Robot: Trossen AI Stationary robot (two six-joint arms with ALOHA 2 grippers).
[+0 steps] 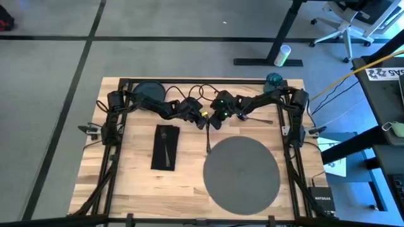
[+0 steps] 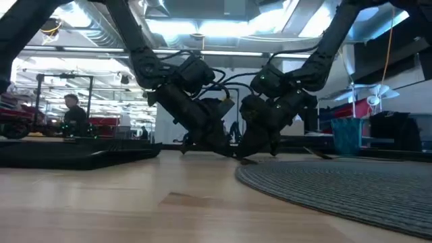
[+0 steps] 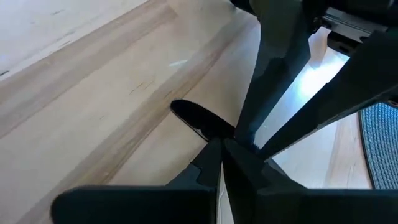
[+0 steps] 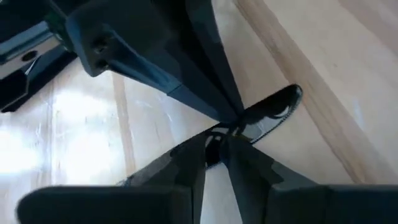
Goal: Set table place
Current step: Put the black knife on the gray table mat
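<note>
The knife (image 1: pixel 209 140) lies along the left rim of the round grey placemat (image 1: pixel 242 171). Both grippers meet at its far end: my left gripper (image 1: pixel 205 120) comes from the left and my right gripper (image 1: pixel 218 117) from the right, each shut on it. A fork (image 1: pixel 165 145) rests on the black napkin (image 1: pixel 165 147) to the left. The dark plate (image 1: pixel 149 90) sits at the far left and the teal cup (image 1: pixel 274 79) at the far right corner. Another metal utensil (image 1: pixel 262 118) lies under the right arm. My left gripper pinches the knife close behind its rounded far end (image 3: pixel 198 118) between its two fingertips, slanting down from the table's far left. The rounded end sticks out past the fingers, low over the wood; whether it is lifted clear I cannot tell. My right gripper pinches the same far end of the knife (image 4: pixel 273 112) between its fingertips, slanting down from the far right, right beside the left gripper's fingers (image 4: pixel 205 93). The shiny end juts out to one side of the fingertips.
The two arms cross close together above the table's middle, fingertips almost touching. Bare wood (image 1: pixel 189 189) lies between napkin and placemat and along the near edge. In the low view a person (image 2: pixel 71 111) stands far back in the room.
</note>
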